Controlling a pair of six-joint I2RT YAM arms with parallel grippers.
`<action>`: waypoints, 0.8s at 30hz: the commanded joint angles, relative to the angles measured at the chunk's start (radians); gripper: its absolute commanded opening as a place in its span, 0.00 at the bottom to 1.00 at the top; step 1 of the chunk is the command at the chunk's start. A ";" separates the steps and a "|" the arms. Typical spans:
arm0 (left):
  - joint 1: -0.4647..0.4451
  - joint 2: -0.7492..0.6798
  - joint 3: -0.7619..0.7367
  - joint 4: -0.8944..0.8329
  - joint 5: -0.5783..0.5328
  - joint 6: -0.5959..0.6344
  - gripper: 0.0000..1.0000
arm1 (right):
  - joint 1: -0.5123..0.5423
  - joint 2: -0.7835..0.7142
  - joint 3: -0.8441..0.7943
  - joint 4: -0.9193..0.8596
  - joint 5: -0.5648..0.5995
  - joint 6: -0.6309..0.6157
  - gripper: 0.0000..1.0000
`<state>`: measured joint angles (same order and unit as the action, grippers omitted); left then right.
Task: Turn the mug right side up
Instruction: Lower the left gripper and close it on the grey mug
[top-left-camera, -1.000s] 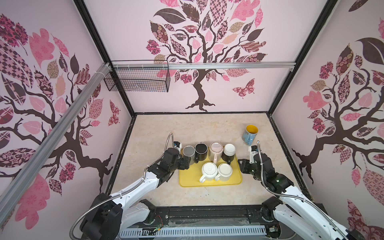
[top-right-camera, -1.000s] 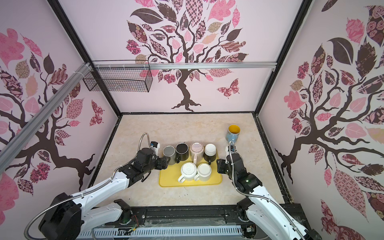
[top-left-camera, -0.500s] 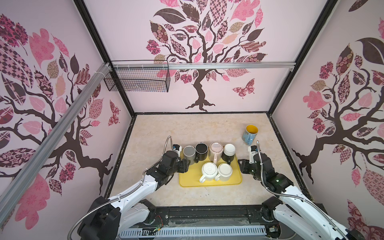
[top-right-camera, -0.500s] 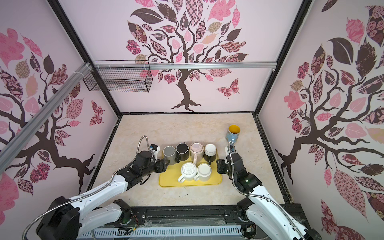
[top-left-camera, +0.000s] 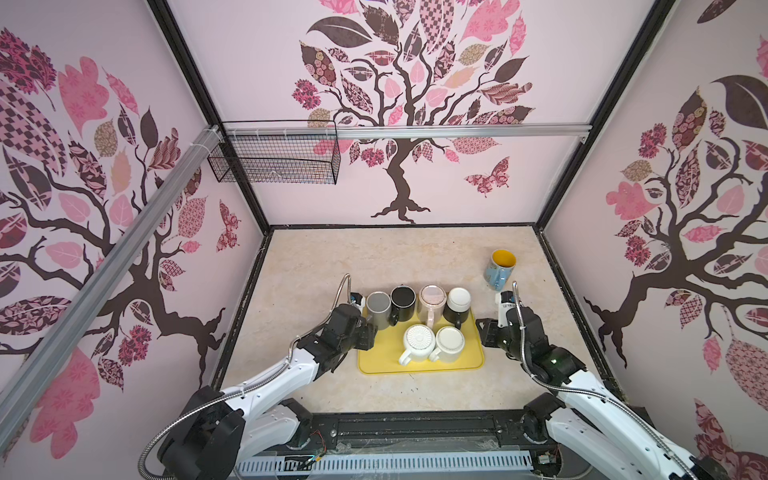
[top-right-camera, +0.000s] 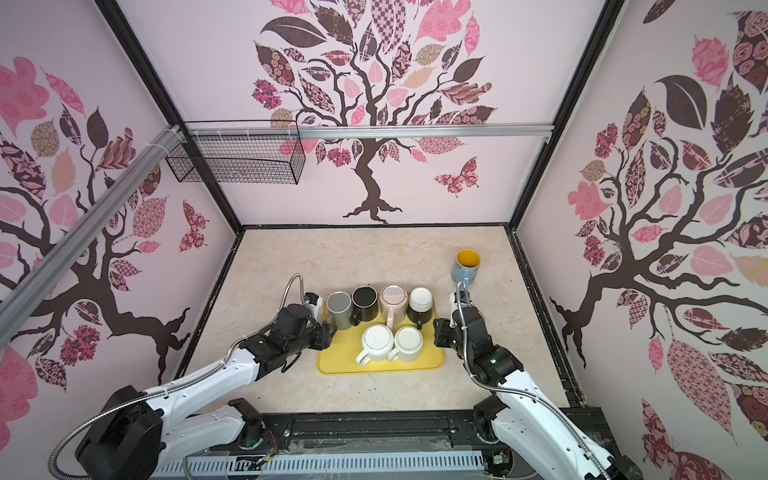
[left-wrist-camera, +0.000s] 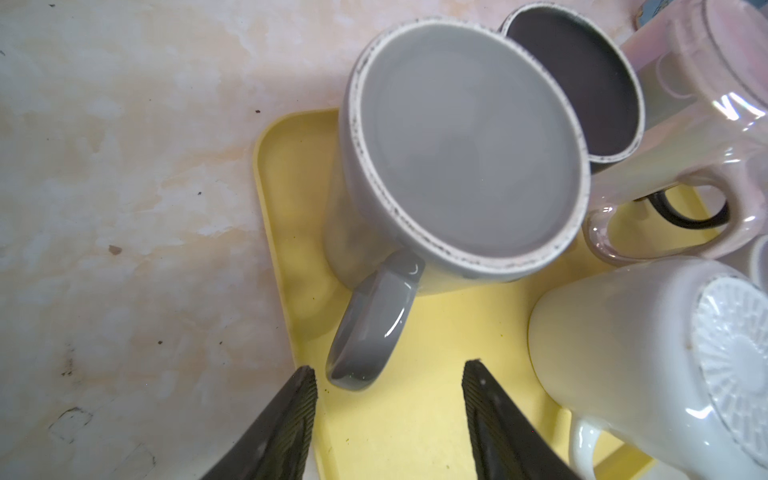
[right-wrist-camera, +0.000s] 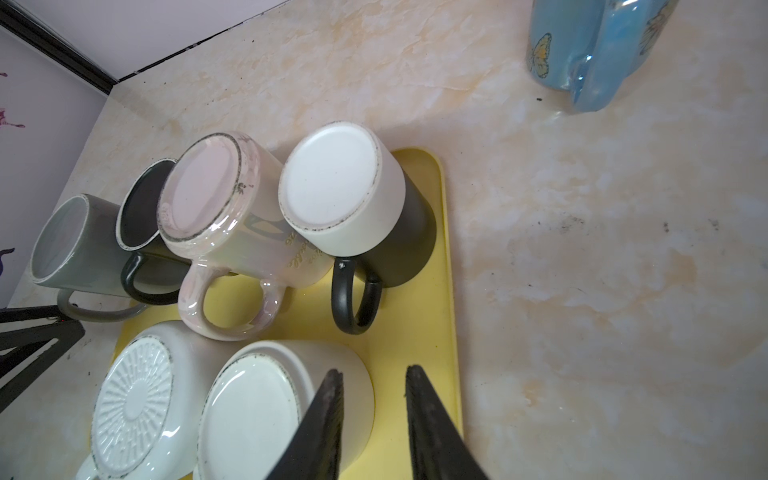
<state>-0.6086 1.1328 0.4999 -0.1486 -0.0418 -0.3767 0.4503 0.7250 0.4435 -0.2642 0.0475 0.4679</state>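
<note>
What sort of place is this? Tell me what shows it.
Probably a robot test booth, not a kitchen: decal-covered wall panels box in a table, a left arm and a right arm are mounted at its front edge, and a yellow tray holds mugs.

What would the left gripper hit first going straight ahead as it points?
Probably the grey mug's handle: it sits just ahead of the left gripper, in line with the gap between the open jaws. Height is hard to judge.
</note>
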 joint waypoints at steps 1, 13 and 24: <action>-0.005 0.030 0.071 0.007 -0.011 0.041 0.56 | 0.000 -0.001 0.001 0.014 -0.004 -0.014 0.30; -0.009 0.148 0.152 -0.015 -0.031 0.090 0.48 | 0.000 -0.028 -0.003 0.014 -0.016 -0.014 0.29; -0.009 0.211 0.189 -0.016 -0.043 0.124 0.46 | 0.001 -0.042 -0.009 0.017 -0.025 -0.011 0.29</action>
<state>-0.6159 1.3300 0.6376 -0.1699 -0.0704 -0.2745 0.4503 0.6975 0.4305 -0.2623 0.0284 0.4675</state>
